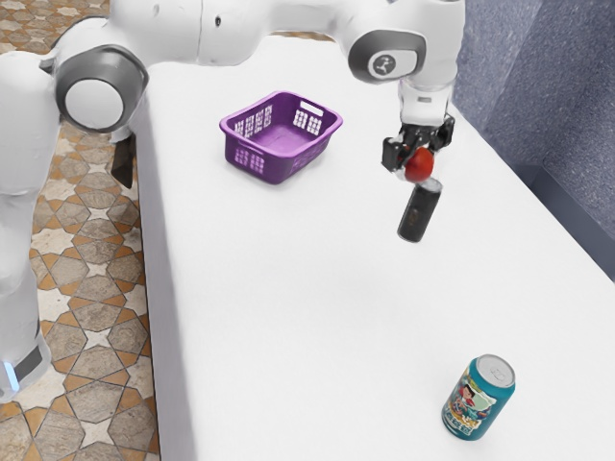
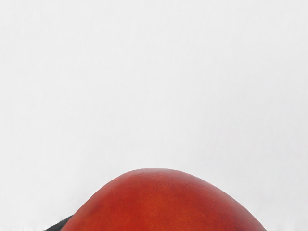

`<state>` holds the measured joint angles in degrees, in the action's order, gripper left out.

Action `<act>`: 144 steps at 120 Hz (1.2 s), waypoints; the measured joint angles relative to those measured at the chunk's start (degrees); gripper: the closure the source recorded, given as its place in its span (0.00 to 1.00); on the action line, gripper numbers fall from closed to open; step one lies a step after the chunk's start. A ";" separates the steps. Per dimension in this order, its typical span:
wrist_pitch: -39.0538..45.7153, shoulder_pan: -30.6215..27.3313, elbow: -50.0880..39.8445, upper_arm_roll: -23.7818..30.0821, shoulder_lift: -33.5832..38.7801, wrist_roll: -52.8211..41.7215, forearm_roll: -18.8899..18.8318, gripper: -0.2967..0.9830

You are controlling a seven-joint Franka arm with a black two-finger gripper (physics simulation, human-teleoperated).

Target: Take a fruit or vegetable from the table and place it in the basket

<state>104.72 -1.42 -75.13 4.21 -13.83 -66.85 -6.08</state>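
Gripping the red fruit (image 1: 419, 166), the claw (image 1: 418, 156) stands parted to its width, well apart from the basket (image 1: 272, 171).

White rounded arm (image 1: 173, 31), grey joint rings (image 1: 131, 72), black tool (image 1: 419, 163).

Exterior view: arm (image 1: 226, 29) cut off at 12 and 9 o'clock; table (image 1: 298, 327) runs out of frame at 6. Red fruit (image 1: 418, 165) covers part of gripper (image 1: 421, 140); exact kind indeterminate. Black can (image 1: 419, 213): print too small to read. Teal drink can (image 1: 471, 408), 5 o'clock: small lettering illegible. Wrist view: frame edge crops fruit, which partly hides a dark sliver (image 2: 61, 224), unidentified.
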 joint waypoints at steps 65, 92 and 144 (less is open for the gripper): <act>-8.24 -34.60 -0.12 1.05 2.83 -6.80 5.24 0.51; -8.90 -36.26 -1.94 1.44 1.92 -8.70 6.44 0.50; -9.35 -36.20 -8.75 -1.95 4.47 -11.11 6.64 0.51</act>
<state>95.37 -37.63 -83.88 2.26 -9.36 -77.96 0.56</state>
